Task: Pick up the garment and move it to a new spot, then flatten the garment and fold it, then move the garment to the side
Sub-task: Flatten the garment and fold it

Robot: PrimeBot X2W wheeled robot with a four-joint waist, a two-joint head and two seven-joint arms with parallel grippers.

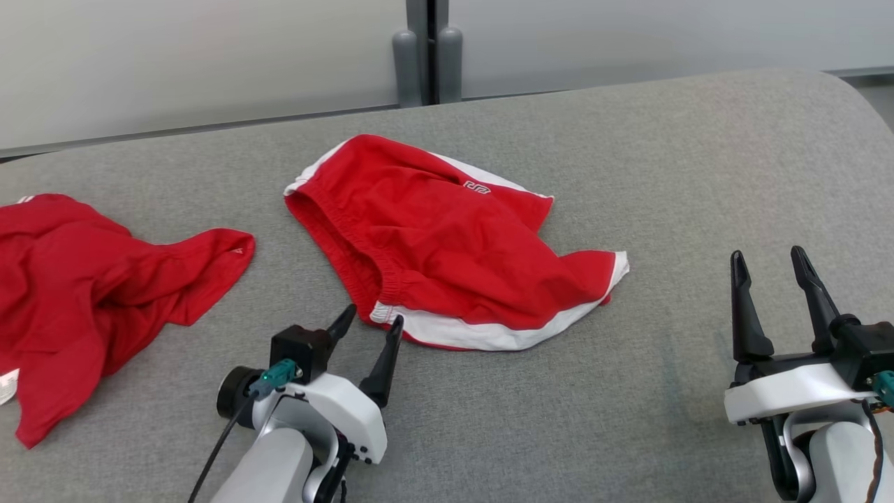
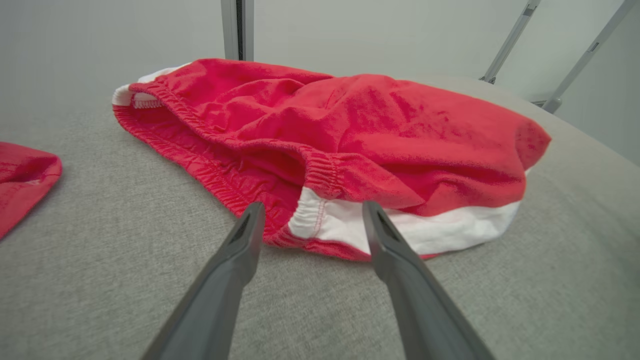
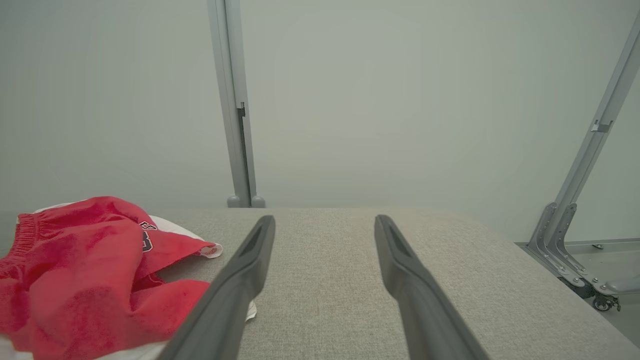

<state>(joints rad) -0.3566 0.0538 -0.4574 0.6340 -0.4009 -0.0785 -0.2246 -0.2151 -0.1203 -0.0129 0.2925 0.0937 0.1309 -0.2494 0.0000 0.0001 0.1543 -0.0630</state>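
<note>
Red shorts with white side trim point(image 1: 447, 244) lie rumpled in the middle of the grey table, waistband to the left. My left gripper point(image 1: 372, 320) is open just in front of the waistband's near corner, its fingertips a little short of the cloth; in the left wrist view the white-trimmed corner of the shorts point(image 2: 320, 220) sits between the tips of the left gripper point(image 2: 311, 214). My right gripper point(image 1: 768, 258) stands open at the lower right, well clear of the shorts. From the right wrist the right gripper point(image 3: 324, 225) points over bare table, with the shorts point(image 3: 90, 270) at the left.
A second red garment point(image 1: 84, 293) lies crumpled at the table's left side. The grey table point(image 1: 663, 175) has free room on its right half; its far edge meets a pale wall with a grey post point(image 1: 426, 52). A metal frame point(image 3: 575, 240) stands beyond the right edge.
</note>
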